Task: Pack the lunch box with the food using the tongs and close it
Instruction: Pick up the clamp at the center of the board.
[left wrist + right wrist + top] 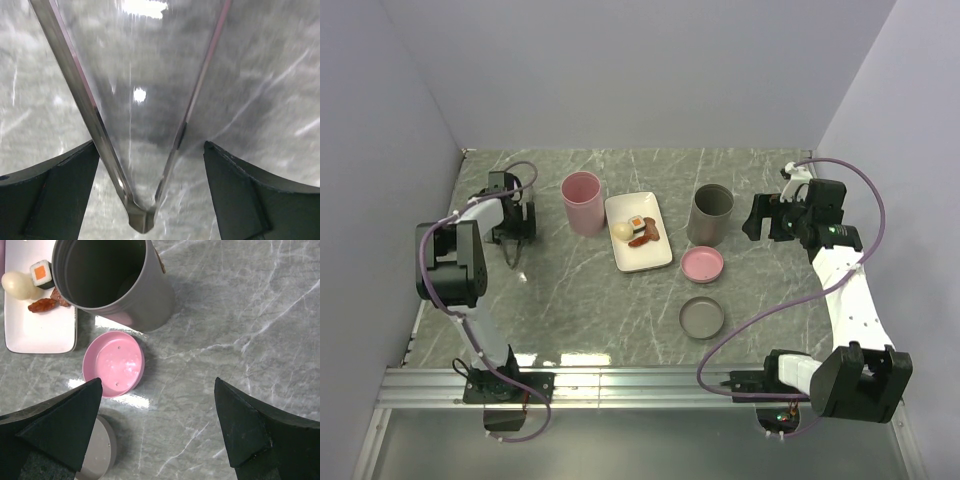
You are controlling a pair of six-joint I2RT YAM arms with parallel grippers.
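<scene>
Far left of the surface (560, 300): left hand (150, 145) low over the tongs (142, 220), spread wide, dark fingers (50, 195) either side of the narrow V. Left finger just beside one slim arm, perhaps touching; plain gap at the other. Not gripped yet, by the look of it. Tongs flat on the marble, joined end nearest the wrist camera, tips beyond the frame.

Judged light, stiff yet springy, bare metal slick on polished stone; apt to skate or twist if pinched off-centre. Best taken across both arms a little ahead of the joint, squeezing in the plane of the V, so as to close the tips by closing the hand. Too near the joint, no give; too far forward, little reach.

Next right: pink tub (582, 202), upright and open. Just beside it, white plate (650, 258) bearing the food: cream ball (620, 230), rice roll (636, 222), meat strip (645, 238), clustered about the middle. Small and probably soft, the ball prone to rolling; gentle pinch called for.

Further right: grey tub (115, 285), upright and open, no food seen inside. Pink lid (114, 364) and grey lid (97, 450) flat on the surface near it, neither fitted.

Far right: right hand (158, 382), at full spread, holding nothing, above bare marble beside the grey tub.
</scene>
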